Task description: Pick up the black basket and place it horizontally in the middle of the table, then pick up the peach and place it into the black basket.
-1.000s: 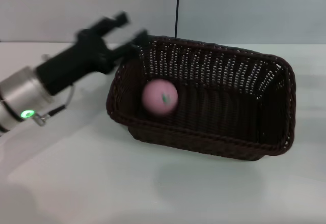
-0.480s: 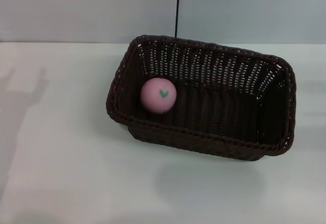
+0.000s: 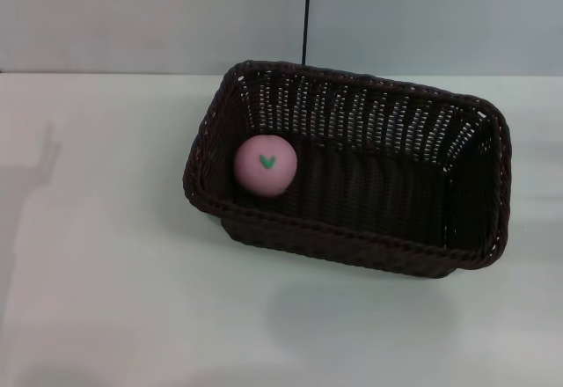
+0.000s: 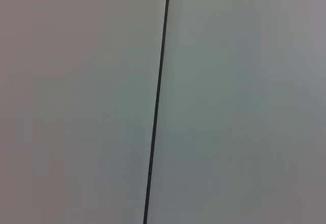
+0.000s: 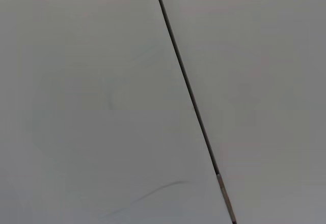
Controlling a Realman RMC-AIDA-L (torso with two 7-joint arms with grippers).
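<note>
The black basket (image 3: 369,229) lies lengthwise across the middle of the white table (image 3: 106,299) in the head view, its open top up. The pink peach (image 3: 265,164) with its green V mark rests inside the basket at its left end, against the left wall. Neither gripper shows in any view. Both wrist views show only a plain wall with a thin dark line.
A grey wall stands behind the table, with a thin dark vertical line (image 3: 307,13) above the basket. A faint arm shadow lies on the table at the far left (image 3: 35,176).
The left arm has drawn back to the left and left the head view. The peach has rolled a little to the left inside the basket and its green mark now faces up.
</note>
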